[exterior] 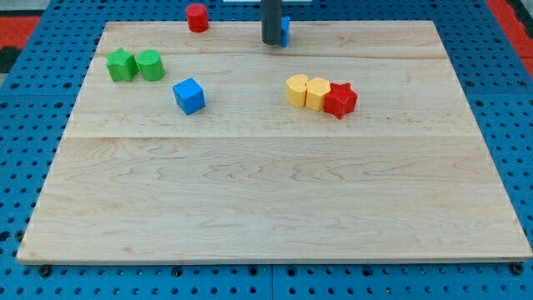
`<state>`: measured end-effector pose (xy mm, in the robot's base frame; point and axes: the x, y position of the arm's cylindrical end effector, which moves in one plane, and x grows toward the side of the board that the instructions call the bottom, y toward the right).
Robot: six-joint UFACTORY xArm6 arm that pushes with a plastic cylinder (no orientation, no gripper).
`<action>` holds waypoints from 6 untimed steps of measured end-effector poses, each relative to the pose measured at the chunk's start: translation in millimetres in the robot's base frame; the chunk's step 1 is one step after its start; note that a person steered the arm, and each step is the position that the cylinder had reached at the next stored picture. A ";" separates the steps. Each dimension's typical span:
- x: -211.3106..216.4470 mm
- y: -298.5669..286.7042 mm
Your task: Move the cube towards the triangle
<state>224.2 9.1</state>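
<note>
A blue cube [189, 96] lies on the wooden board [275, 192], left of the middle. My tip [271, 42] is at the view's top centre, right beside a blue block [284, 30] that is mostly hidden behind the rod; its shape cannot be made out. The tip is well to the upper right of the blue cube, apart from it.
A green star [122, 65] and a green rounded block [151, 65] touch at the upper left. A red cylinder [196, 17] stands at the top edge. Two yellow blocks [297, 90] [317, 92] and a red star [340, 100] sit in a row right of centre.
</note>
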 end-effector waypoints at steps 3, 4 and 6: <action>142.3 -183.8; 169.3 -113.6; 145.0 -48.7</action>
